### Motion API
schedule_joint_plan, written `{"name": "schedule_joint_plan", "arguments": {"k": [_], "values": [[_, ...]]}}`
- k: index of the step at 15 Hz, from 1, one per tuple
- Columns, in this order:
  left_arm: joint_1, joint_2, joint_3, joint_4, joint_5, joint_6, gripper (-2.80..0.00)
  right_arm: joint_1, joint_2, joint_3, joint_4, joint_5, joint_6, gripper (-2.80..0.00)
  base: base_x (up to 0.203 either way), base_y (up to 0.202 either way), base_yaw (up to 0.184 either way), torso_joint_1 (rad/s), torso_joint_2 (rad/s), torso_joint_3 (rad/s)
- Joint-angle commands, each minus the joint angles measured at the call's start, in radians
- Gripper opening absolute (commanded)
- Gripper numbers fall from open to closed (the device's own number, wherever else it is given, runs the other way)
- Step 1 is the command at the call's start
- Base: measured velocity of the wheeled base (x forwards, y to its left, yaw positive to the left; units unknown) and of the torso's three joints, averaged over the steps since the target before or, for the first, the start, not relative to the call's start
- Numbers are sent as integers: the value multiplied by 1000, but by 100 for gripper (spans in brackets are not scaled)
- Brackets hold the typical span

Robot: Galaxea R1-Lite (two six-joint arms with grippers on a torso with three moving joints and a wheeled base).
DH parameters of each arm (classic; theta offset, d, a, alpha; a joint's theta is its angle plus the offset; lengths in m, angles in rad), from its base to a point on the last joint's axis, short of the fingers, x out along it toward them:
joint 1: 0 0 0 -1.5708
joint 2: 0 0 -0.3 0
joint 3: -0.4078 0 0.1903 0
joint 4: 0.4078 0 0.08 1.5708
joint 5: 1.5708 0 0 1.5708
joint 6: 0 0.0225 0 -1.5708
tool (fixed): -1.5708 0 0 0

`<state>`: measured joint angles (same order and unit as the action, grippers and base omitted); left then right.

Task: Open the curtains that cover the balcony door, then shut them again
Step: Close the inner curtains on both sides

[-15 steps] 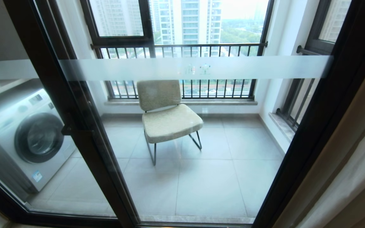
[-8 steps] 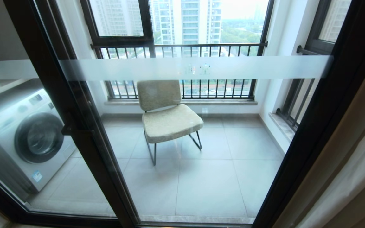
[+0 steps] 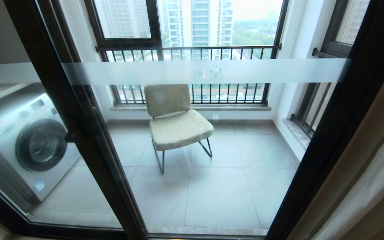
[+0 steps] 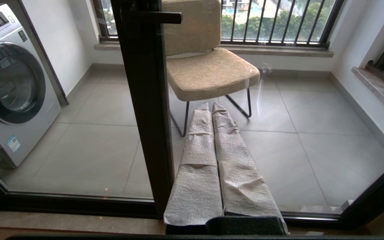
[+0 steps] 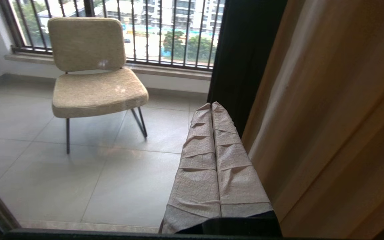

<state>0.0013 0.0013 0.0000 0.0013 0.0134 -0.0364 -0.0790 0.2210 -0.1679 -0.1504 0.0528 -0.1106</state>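
While my left gripper (image 4: 212, 106) is pointing at the balcony door (image 4: 145, 110), my right gripper (image 5: 211, 106) is nearing the curtains (image 5: 328, 116), both jaws clenched empty.

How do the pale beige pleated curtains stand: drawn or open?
Open: the beige pleated curtains are bunched at the right, leaving the black-framed glass balcony door uncovered.

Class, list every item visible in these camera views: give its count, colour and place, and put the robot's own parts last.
balcony door: two glass panels, black frames, frosted white band, across the front
curtains: one beige drape, gathered at the door's right edge
chair: one, beige, balcony centre
washing machine: one, white, balcony left
railing: one, black bars, along the outer windows
left gripper: one, fabric-wrapped, shut, before the door frame
right gripper: one, fabric-wrapped, shut, beside the drape
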Motion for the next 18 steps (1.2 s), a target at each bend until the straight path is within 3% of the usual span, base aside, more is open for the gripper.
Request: {"name": "schedule_joint_plan", "arguments": {"k": [1, 5, 6, 10, 11, 12, 16, 18], "values": [[0, 0, 0, 0, 0, 0, -280, -183, 140, -84, -10, 2, -2, -280, 0, 0, 0, 0, 0, 0], [0, 0, 0, 0, 0, 0, -280, -615, 258, -148, -18, 3, -64, -280, 0, 0, 0, 0, 0, 0], [0, 0, 0, 0, 0, 0, -280, -683, 293, -156, -22, 3, -84, -280, 0, 0, 0, 0, 0, 0], [0, 0, 0, 0, 1, 0, -280, -726, 375, -170, -97, 8, -104, -280, 0, 0, 0, 0, 0, 0], [0, 0, 0, 0, 1, 0, -280, -726, 389, -173, -112, 11, -103, -36, 0, 0, 0, 0, 0, 0], [0, 0, 0, 0, 0, 0, -280, -724, 402, -182, -116, 16, -101, 0, 0, 0, 0, 0, 0, 0], [0, 0, 0, 0, 1, 0, -280, -695, 481, -211, -167, 24, -80, 0, 0, 0, 0, 0, 0, 0], [0, 0, 0, 0, 0, 0, -280, -579, 567, -236, -256, 21, -62, 0, 0, 0, 0, 0, 0, 0]]}}
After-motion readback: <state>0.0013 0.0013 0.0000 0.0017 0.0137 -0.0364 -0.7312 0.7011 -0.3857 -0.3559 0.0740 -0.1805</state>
